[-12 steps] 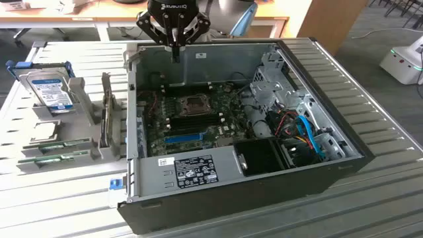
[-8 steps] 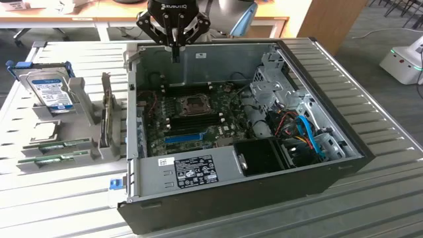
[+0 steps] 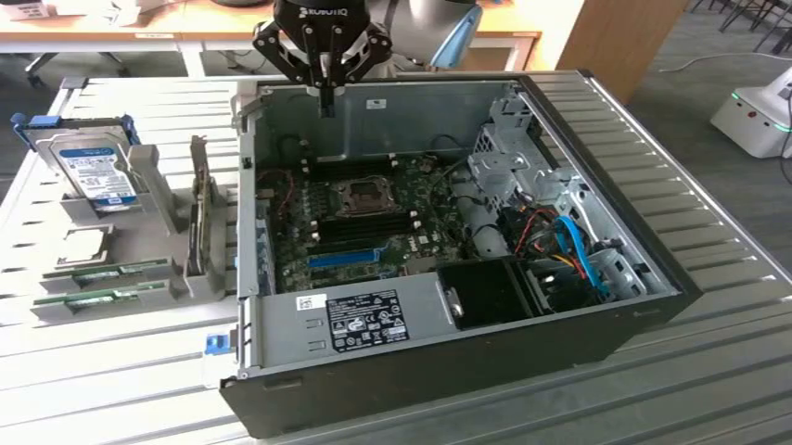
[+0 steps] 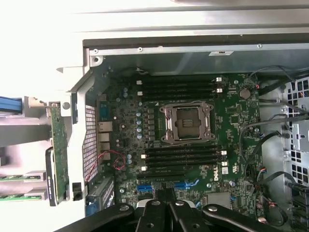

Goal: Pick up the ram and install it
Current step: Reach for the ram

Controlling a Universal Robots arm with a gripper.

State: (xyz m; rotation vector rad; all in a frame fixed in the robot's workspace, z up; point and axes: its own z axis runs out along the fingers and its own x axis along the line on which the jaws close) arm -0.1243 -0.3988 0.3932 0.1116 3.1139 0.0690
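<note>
Plainly, the ram is standing on its long edge in a grey holder on the counter. It is well apart from the end effector, off toward the exterior view's left of it. A second ram stick is standing just beside the first in a matching holder, a little farther again from the end effector. Nothing is touching either stick.

Between the sticks and the end effector, an expansion card is standing on edge in its own grey stand. A hard drive in a blue-handled carrier is sitting propped near the card, closer to the end effector than the sticks are.

The end effector is hanging with its fingers pressed together and pointing down, gripping nothing. It is hovering above an open computer case that is lying on its side.

Beneath it the motherboard is facing up. The bare processor socket is sitting ahead of the fingertips, with black memory slots running on both sides of it. A blue expansion slot is showing just beyond the closed fingertips in the wrist view.

On the side of the board away from the ram, blue cables are curling near a black fan housing.
</note>
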